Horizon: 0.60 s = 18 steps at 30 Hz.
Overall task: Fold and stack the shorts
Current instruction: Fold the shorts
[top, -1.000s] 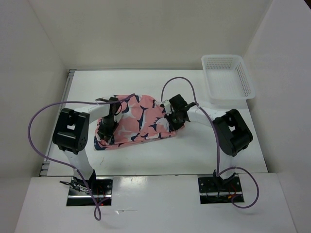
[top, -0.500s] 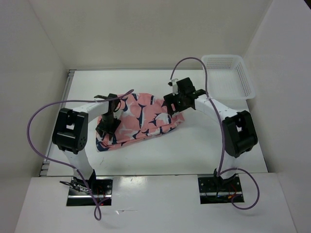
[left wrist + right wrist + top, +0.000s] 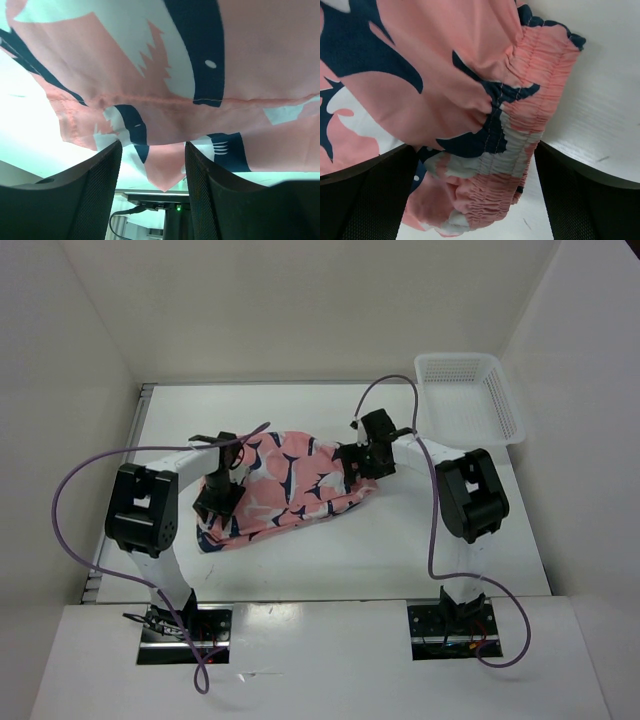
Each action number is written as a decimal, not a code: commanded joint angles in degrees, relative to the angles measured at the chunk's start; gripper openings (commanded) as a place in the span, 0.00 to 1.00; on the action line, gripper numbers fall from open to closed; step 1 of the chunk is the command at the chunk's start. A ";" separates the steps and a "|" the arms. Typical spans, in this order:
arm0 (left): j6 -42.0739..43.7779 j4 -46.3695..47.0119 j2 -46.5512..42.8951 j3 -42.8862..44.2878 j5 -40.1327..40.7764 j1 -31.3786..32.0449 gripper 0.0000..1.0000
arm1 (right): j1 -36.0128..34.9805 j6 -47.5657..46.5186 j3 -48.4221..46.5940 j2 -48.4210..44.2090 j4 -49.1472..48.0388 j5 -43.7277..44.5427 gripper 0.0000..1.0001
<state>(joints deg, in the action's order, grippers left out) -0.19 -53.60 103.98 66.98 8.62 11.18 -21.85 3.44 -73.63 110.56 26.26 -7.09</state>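
Note:
The salmon-pink shorts (image 3: 290, 490) with the navy and white print lie folded in a long band across the middle of the table. My left gripper (image 3: 216, 504) hovers over their left end. Its jaws (image 3: 152, 150) stand apart, and a hem corner of the shorts (image 3: 165, 172) shows in the gap, pinched by neither finger. My right gripper (image 3: 358, 460) is over the right end. Its jaws (image 3: 475, 150) are wide open around the gathered elastic waistband (image 3: 520, 135), which rests on the table without touching the fingers (image 3: 590, 200).
A white mesh basket (image 3: 505, 405) stands at the back right corner, holding nothing. White walls close in the table on the left, back and right. Purple cables loop above both arms.
The right gripper has opened, let go of the shorts' right end, and shifted toward the back. The left gripper has opened wider. The shorts still lie in about the same band.

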 commanded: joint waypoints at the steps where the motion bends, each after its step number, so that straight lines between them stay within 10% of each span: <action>1: 0.19 -1.33 -2.29 -0.27 -0.62 -1.16 0.61 | 0.31 1.92 -1.26 2.72 -1.73 -3.45 0.97; 2: 0.19 -1.33 -2.82 -0.27 -0.62 -1.16 0.61 | 0.31 2.53 -1.78 3.77 -1.74 -3.45 0.92; 6: 0.19 -1.33 -3.35 -0.27 -0.62 -2.21 0.61 | 0.31 4.29 -1.79 4.40 -1.74 -3.55 0.21; 9: 0.19 -1.33 -3.96 -0.27 0.07 -2.82 0.62 | 0.92 5.08 -2.31 3.69 -1.74 -2.14 0.00; 15: 0.19 -0.80 -5.20 9.12 2.36 -4.06 0.66 | 3.04 2.89 -4.25 -2.62 0.28 1.73 0.00; 18: 0.19 -0.80 -2.40 11.68 2.36 -4.06 0.67 | 3.04 1.74 -2.58 -3.78 0.28 -2.82 0.59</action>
<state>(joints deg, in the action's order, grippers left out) -0.19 -54.37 101.62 75.48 10.22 7.55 -19.38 7.18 -75.59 111.37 25.96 -8.43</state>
